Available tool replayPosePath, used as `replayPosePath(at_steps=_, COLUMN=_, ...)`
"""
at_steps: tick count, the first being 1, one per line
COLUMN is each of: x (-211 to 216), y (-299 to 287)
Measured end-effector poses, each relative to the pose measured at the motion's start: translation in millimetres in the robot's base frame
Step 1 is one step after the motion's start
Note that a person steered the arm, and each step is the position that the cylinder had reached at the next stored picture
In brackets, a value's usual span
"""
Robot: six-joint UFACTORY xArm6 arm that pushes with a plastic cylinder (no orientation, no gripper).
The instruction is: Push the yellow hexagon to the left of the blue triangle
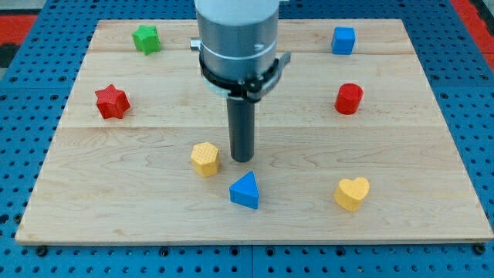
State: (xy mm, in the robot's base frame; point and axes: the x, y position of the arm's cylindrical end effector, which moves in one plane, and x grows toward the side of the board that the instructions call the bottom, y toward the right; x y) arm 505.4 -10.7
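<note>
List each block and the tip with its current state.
Yellow hexagon: upright, up-left of the triangle, untouched.
Blue triangle: flat, below my tip.
My tip: just right of the hexagon, small gap.
Yellow heart: alone.
Red cylinder: upright.
Blue cube: alone.
Green block: alone.
Red star: alone.

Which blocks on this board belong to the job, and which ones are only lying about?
For the job: yellow hexagon, blue triangle, my tip just to the view's right of the hexagon.

Lying about: green star, red star, blue cube, red cylinder, yellow heart.
</note>
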Motion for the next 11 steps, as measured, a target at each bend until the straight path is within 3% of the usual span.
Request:
replayPosePath(at_steps=2, x=-16, y=-168)
replayPosePath(at_steps=4, x=-54, y=-171)
replayPosePath(at_steps=7, x=-17, y=-243)
replayPosePath(at_steps=8, x=1, y=-204)
replayPosePath(at_steps=9, x=-20, y=-193)
replayPosePath(at_steps=10, x=-13, y=-168)
replayPosePath(at_steps=11, x=7, y=-191)
